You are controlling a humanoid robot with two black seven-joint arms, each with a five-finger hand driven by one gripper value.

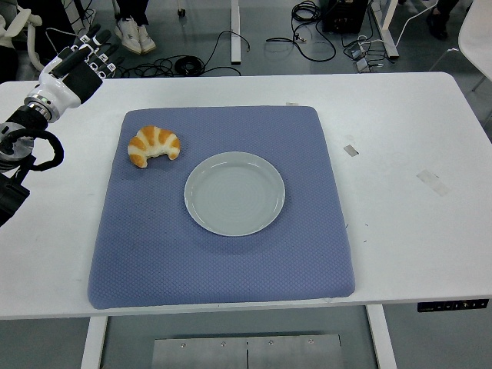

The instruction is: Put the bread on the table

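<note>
From my station I see the white table (pixel 400 131) with a blue mat (pixel 223 254) lying in its middle part. On the mat, near its far left corner, lies the bread (pixel 154 145), a croissant with golden and pale stripes, its curved back turned to the far side. Just beside it, toward the right and a little nearer to me, an empty grey plate (pixel 234 193) stands on the mat; the bread and the plate are close but I see a small gap of mat between them, so they do not touch. The left hand (pixel 75 69) is at the far left corner of the table, well apart from the bread, and nothing is in it. Its fingers (pixel 100 54) are stretched out nearly straight and lie close together, pointing away to the far right. The black arm behind it comes from the left edge with a loop of cable. On the floor behind the table I can see black cables (pixel 192 61) and, at the top of the picture, a person's white shoes (pixel 134 34).
</note>
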